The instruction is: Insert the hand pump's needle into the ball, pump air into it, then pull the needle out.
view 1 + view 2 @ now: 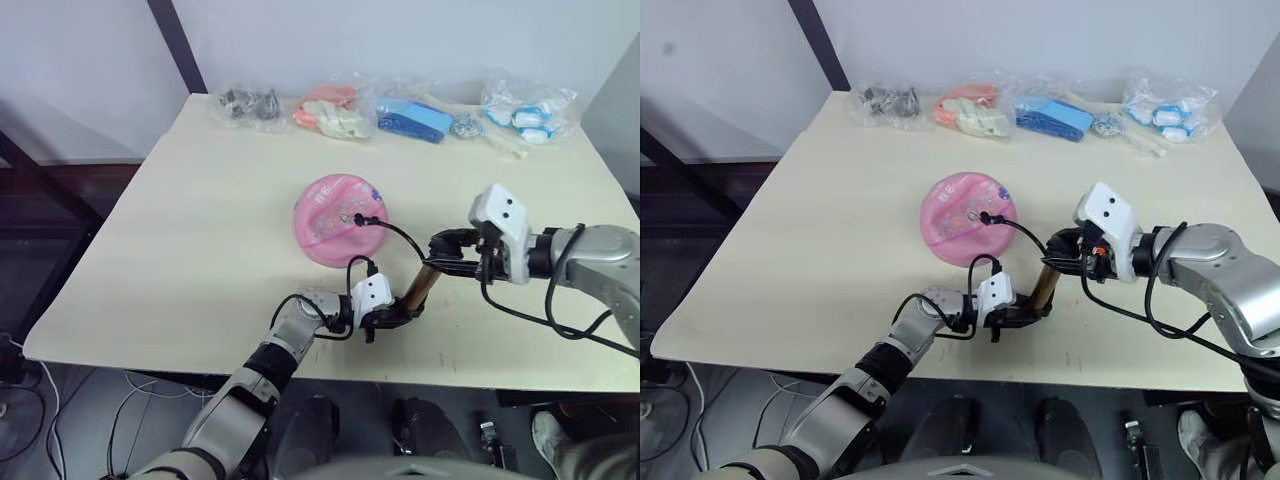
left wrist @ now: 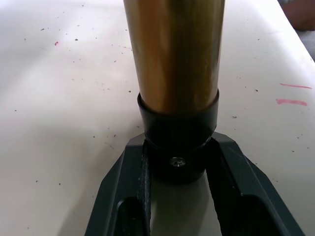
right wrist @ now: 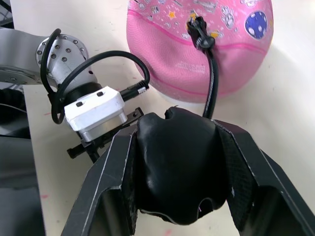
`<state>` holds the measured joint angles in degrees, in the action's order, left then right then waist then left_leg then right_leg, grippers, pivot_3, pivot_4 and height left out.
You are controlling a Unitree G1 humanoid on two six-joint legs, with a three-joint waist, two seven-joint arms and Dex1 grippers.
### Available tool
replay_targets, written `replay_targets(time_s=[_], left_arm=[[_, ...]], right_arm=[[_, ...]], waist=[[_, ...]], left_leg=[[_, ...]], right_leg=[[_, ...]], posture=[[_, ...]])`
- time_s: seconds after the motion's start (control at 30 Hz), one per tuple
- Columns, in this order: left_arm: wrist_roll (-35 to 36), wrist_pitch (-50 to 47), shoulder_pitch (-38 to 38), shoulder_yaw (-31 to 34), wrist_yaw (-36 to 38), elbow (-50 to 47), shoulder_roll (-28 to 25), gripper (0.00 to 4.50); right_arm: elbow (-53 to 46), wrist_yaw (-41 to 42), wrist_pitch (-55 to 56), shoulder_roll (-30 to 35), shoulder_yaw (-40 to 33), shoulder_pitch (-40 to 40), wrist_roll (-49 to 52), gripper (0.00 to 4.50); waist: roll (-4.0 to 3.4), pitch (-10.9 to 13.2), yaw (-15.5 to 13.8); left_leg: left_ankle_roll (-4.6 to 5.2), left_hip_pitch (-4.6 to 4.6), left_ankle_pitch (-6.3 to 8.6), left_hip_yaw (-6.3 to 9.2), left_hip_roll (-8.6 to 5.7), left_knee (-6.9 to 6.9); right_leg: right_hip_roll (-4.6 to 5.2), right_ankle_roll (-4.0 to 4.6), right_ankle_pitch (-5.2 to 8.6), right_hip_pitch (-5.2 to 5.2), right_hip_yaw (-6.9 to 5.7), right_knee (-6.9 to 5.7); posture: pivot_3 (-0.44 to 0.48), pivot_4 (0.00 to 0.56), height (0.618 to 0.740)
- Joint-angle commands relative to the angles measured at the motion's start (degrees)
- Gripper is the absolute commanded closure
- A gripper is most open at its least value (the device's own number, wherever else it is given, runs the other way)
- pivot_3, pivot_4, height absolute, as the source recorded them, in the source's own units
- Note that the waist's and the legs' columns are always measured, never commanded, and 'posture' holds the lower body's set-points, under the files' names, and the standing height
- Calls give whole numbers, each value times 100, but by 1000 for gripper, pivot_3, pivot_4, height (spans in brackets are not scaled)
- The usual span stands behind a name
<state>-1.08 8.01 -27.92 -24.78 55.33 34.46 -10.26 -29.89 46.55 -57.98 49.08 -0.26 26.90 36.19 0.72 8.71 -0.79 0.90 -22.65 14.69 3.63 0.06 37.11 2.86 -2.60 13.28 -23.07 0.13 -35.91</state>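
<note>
— Near the tabletop's front edge, what holds the slim gold-bronze hand pump [image 1: 420, 287]?
— The left gripper [image 1: 385, 318] clamps its black bottom cap; the right gripper [image 1: 447, 243] clasps the black T-handle [image 3: 179, 167].
— And the needle [image 3: 197, 25]?
— Stuck in the caved-in pink rubber ball [image 1: 338, 218], mid-table.

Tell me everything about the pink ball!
The ball is pink rubber with little colourful prints like stars and a blue circle. Its top looks caved in, so it seems low on air. It sits on the pale table. The needle, on the pump's thin black hose, is stuck in its top. Neither claw touches it.
</note>
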Motion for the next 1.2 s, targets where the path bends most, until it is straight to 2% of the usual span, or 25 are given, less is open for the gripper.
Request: replay_targets(time_s=[0.03, 0.33, 0.5, 0.7, 0.77, 0.83, 0.97, 1.1, 1.2], left_arm=[[-235, -150, 118, 49, -155, 389, -160, 3412], [-253, -59, 35, 13, -168, 538, -69, 3412], [-254, -21, 54, 21, -155, 549, -90, 3412], [-255, -7, 74, 30, -162, 554, -112, 3412], [-256, -7, 73, 31, -169, 552, -110, 3412], [-255, -5, 64, 54, -180, 558, -120, 3412], [-249, -10, 80, 85, -180, 539, -161, 3412], [-259, -21, 108, 95, -181, 510, -193, 3412], [-271, -34, 115, 110, -191, 500, -200, 3412]], right_arm=[[-301, 65, -338, 293, -885, 468, 640, 2832], [-313, -51, -886, 917, -1441, 1112, 1432, 2832], [-322, -274, -865, 885, -1265, 1198, 1547, 2832], [-199, -717, 55, -60, 115, -187, 519, 2832], [-101, -813, 262, -299, 386, -445, 273, 2832], [39, -777, 638, -364, 954, -812, -249, 2832], [678, -758, 1340, -752, 1713, -1284, -1033, 2832], [916, -610, 1685, -835, 1873, -1432, -1416, 2832], [580, -543, 1532, -770, 1366, -1310, -1124, 2832]], waist=[[-15, 14, -3], [-14, 24, -2], [-15, 27, -3], [23, -6, 3], [22, -18, 19], [25, -20, 31], [59, -64, 68], [70, -100, 159], [72, -99, 165]], left_leg=[[0, -20, -1, -2, 0, 6], [1, -22, 0, -9, -1, 14], [1, -23, 0, -9, -2, 17], [2, -8, 0, -11, 4, 20], [2, 5, 0, -13, 4, 23], [2, 29, 0, -12, 6, 24], [2, 76, 0, -11, 15, 10], [1, 122, 1, -6, 24, 9], [-2, 155, 3, -5, 31, 8]], right_leg=[[-1, -10, -7, -14, 2, -2], [-2, -13, -9, -13, 4, -1], [-1, -15, -10, -13, 6, -1], [-9, -14, -11, -1, 5, -4], [-9, -16, -12, 7, 10, -6], [-11, -22, -7, 31, 10, -7], [-19, -9, 16, 64, 9, -6], [-20, -9, 18, 112, 9, -4], [2, -9, 19, 140, 13, -3]], posture=[[0, 150, 740], [0, 150, 740], [0, 150, 740], [0, 150, 740], [0, 150, 740], [0, 150, 740], [0, 150, 740], [0, 150, 740], [0, 150, 740]])
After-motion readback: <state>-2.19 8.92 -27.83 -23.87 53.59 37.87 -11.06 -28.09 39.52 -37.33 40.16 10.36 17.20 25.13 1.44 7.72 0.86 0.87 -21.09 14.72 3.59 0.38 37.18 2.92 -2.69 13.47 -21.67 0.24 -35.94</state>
